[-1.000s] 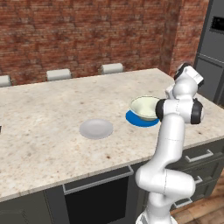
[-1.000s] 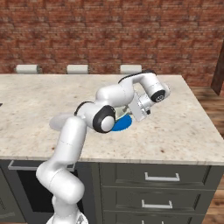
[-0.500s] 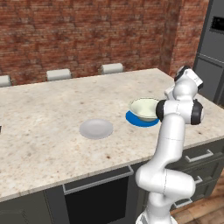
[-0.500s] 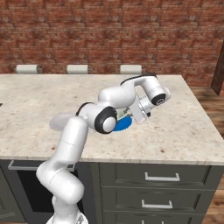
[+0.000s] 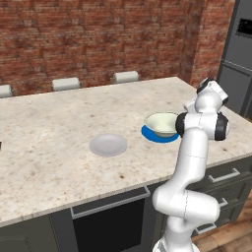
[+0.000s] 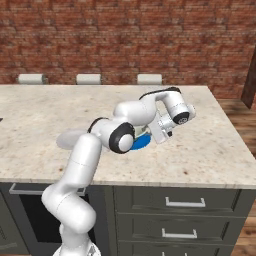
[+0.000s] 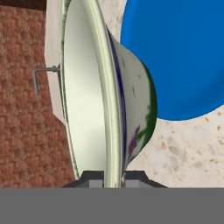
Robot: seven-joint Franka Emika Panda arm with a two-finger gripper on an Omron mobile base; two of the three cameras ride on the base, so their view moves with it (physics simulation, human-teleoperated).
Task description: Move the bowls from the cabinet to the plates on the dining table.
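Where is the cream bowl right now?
The cream bowl sits over the blue plate near the table's right end, right of the grey plate, its rim pinched by the tool.

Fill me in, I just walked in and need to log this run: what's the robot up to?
The arm's gripper is shut on the rim of the cream-white bowl, holding it over the blue plate on the dining table. Whether the bowl's foot already touches the plate cannot be told. The grey plate beside it has no bowl on it.
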